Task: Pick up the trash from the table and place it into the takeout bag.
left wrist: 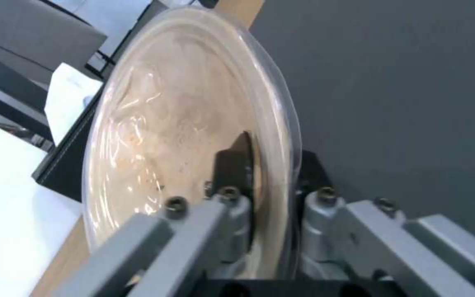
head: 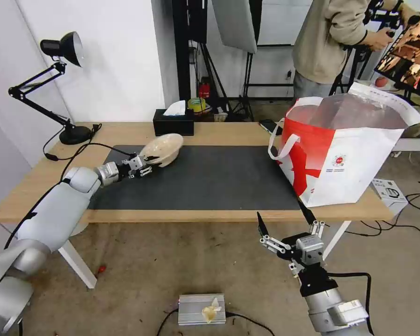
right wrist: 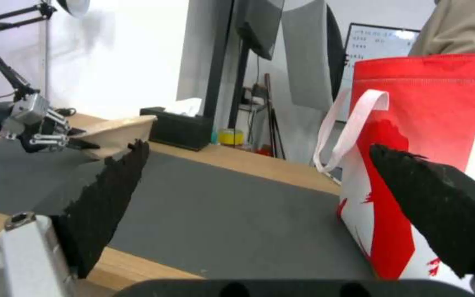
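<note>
While the left gripper [head: 150,164] is clamped on the rim of the shallow beige bowl [head: 162,148], the bowl is held tilted, raised off the dark grey mat [head: 205,177] at the mat's far left corner. In the left wrist view, one black finger [left wrist: 236,165] lies against the inner face of the bowl [left wrist: 182,123] and the other sits behind the rim, on the outer side. The bowl carries a clear film and light food residue on its inner face. The black tissue box [head: 173,122] stands on the surface [head: 228,133] just beyond the bowl, at the far edge. The takeout bag [head: 345,154] stands upright at the right end of the surface, mouth open, foil lining visible, with a white strap handle [head: 281,142] hanging on its left side. The right gripper [head: 284,223] hovers just beyond the near edge of the surface, in front of the bag's near left corner, with its fingers spread wide and nothing between them. In the right wrist view, the two black fingers [right wrist: 105,194] frame the mat [right wrist: 210,218] and the red side of the bag [right wrist: 413,123]. A desk lamp [head: 56,84] stands at the far left corner of the surface.
</note>
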Tool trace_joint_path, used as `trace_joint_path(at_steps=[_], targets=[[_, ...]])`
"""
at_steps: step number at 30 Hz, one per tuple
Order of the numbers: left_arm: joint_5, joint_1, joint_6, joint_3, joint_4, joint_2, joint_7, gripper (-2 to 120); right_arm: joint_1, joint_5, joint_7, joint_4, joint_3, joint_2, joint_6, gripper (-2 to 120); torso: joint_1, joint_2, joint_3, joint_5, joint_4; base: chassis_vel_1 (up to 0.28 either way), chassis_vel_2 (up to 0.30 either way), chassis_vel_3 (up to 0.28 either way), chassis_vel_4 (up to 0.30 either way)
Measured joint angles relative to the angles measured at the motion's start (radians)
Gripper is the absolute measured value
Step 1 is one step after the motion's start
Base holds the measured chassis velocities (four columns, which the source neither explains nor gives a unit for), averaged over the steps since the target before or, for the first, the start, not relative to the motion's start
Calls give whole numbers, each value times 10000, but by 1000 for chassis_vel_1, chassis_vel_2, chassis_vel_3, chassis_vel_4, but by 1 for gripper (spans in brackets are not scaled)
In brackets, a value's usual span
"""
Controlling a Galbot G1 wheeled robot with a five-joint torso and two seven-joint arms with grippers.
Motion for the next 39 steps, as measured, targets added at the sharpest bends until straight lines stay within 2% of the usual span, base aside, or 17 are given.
trace_joint_path(at_steps=[2, 27, 33, 36, 37, 39], targets=[[-6, 16, -7, -11, -6, -4, -2, 1, 0, 0, 0, 0, 0, 0, 0, 100, 0, 0, 0, 0, 0, 0, 0, 0, 0], [-191, 268, -17, -82, -508, 98, 42, 1, 0, 0, 0, 0, 0, 0, 0, 100, 1, 0, 0, -1, -1, 0, 0, 0, 0], [-511, 502, 29, -77, -1069, 332, 31, 1, 0, 0, 0, 0, 0, 0, 0, 100, 0, 0, 0, -1, 0, 0, 0, 0, 0], [-888, 811, 138, -52, -1973, 747, -34, 1, 0, 0, 0, 0, 0, 0, 0, 100, 0, 0, 0, -1, 0, 0, 0, 0, 0], [-888, 811, 138, -52, -1973, 747, -34, 1, 0, 0, 0, 0, 0, 0, 0, 100, 0, 0, 0, -1, 0, 0, 0, 0, 0], [-1207, 1069, 363, -9, -2771, 1122, -225, 1, 0, 0, 0, 0, 0, 0, 0, 100, 0, 0, 0, -1, -1, 0, 0, 0, 0]])
